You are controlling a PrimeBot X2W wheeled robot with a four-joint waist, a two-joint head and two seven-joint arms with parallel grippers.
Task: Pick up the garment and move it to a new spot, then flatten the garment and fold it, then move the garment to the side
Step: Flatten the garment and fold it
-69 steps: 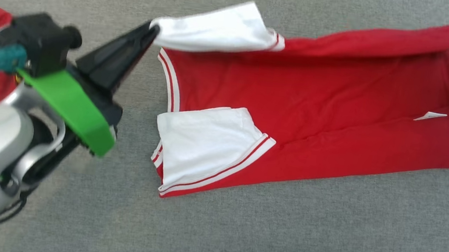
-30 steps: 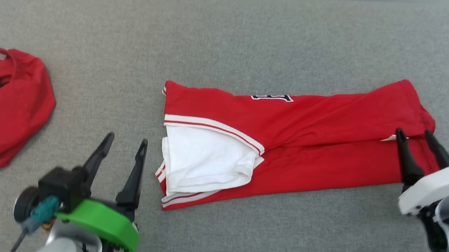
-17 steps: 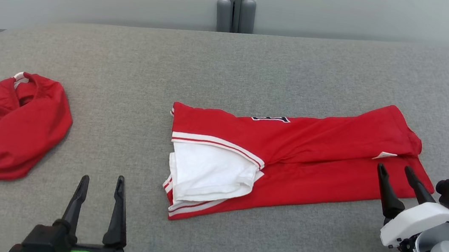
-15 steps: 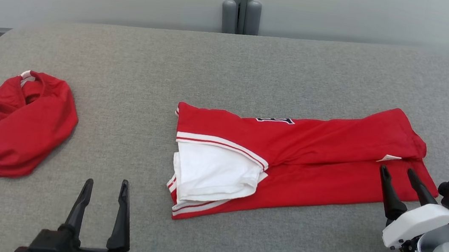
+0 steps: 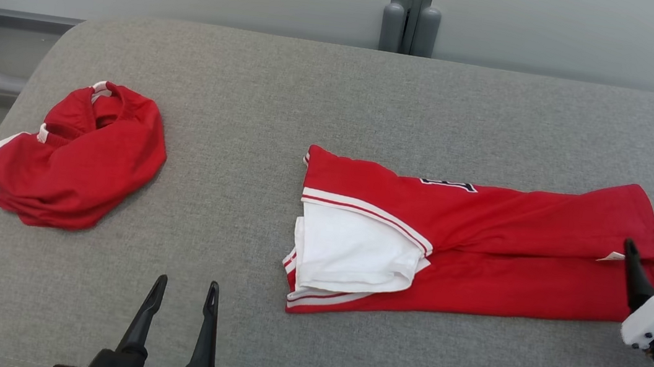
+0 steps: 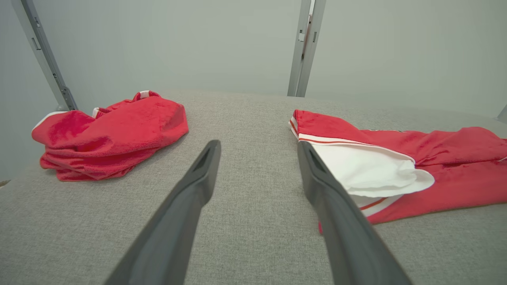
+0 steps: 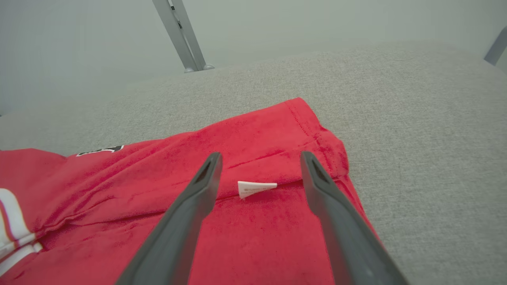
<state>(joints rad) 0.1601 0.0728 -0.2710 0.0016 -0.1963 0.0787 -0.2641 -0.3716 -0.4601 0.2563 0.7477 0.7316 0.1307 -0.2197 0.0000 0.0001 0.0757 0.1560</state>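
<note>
Soft, even, bright light falls from above across the tabletop (image 5: 249, 105), and its grey weave reads matte. Shadows are faint: a thin dark line under the folded garment (image 5: 511, 256) on its side toward the tabletop's near edge, and a soft one beneath the crumpled red cloth (image 5: 80, 159) by the left edge. The head view is sharp. Both wrist views bend at their borders, so the grey posts (image 6: 305, 47) lean. The left end effector (image 6: 257, 146) and right end effector (image 7: 261, 156) go soft close to the lens, and the wall (image 7: 317, 19) looks hazy.

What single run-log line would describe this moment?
garment: folded lengthwise on grey surface | left gripper: open, empty | right gripper: open, empty, at garment's right end | other red garment: bunched, left
</note>
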